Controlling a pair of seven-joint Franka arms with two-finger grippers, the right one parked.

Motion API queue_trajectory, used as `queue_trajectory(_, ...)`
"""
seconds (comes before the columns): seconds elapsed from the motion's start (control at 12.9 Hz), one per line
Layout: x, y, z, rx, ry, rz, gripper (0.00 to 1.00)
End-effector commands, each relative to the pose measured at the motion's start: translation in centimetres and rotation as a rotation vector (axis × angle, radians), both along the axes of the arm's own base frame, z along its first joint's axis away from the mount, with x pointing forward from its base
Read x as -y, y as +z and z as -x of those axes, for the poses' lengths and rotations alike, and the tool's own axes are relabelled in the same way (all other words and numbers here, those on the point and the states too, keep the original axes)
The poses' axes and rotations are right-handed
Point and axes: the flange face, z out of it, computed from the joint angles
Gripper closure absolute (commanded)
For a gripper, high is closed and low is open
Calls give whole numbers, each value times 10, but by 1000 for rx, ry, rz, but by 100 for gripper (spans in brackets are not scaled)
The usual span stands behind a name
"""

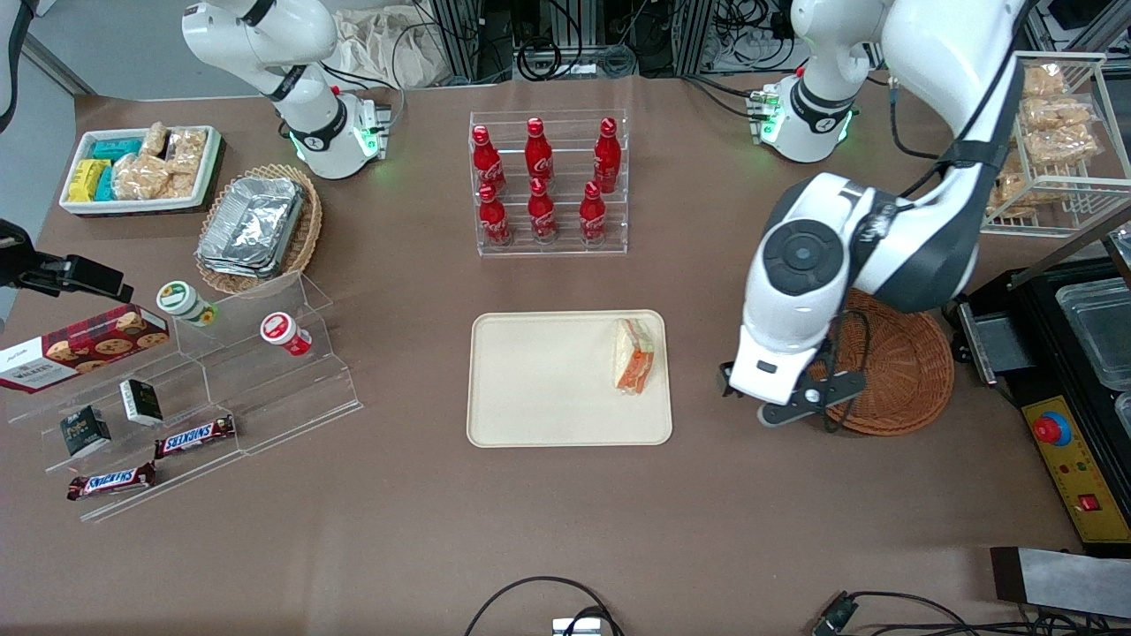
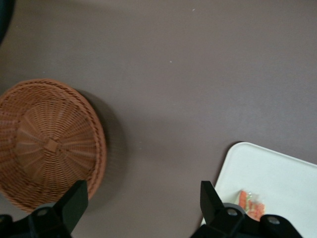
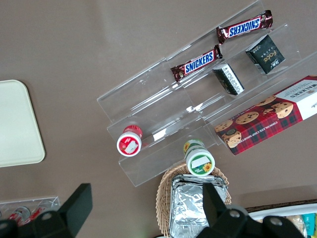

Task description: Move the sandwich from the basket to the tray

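Sandwich (image 1: 634, 356): lies on the tray, at the tray's end nearest the working arm, close to the rim; orange filling edge faces the front camera; nothing grips it.
Tray (image 1: 548, 380): flat on the bench, mid-table, nearer the front camera than the rack of red bottles.
Basket (image 1: 901, 371): round wicker, on the bench toward the working arm's end, well apart from the tray; it holds nothing, as the wrist view shows (image 2: 47, 144).
Tool (image 1: 808, 405): hangs above the bare bench between basket and tray, just over the basket's tray-side rim; its two fingers (image 2: 74, 201) stand wide apart with nothing between them.
Bench (image 1: 565, 530): brown surface carrying everything.
Red bottles (image 1: 539, 181): six in a clear rack, farther from the front camera than the tray.
Oval basket (image 1: 256, 230): light wicker with foil containers, toward the parked arm's end.
Clear stepped stand (image 1: 203, 389): toward the parked arm's end, with two small cups, Snickers bars, small dark boxes and a cookie box.
White bin (image 1: 141, 168): bagged snacks, at the parked arm's end.
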Motion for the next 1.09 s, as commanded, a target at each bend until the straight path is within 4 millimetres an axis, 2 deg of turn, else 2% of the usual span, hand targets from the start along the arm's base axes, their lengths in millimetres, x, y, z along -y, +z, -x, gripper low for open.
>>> queue_trajectory(0.0, -32, 31, -6, -43, -34, 20, 0)
queue_trajectory(0.31, -68, 47, -14, -53, -66, 43, 0)
queue_trajectory(0.47, -87, 64, -13, -58, -102, 73, 0)
queue_trajectory(0.7, -136, 88, -5, -60, -141, 109, 0)
queue_trajectory(1.01, -200, 106, 14, -70, -206, 126, 0)
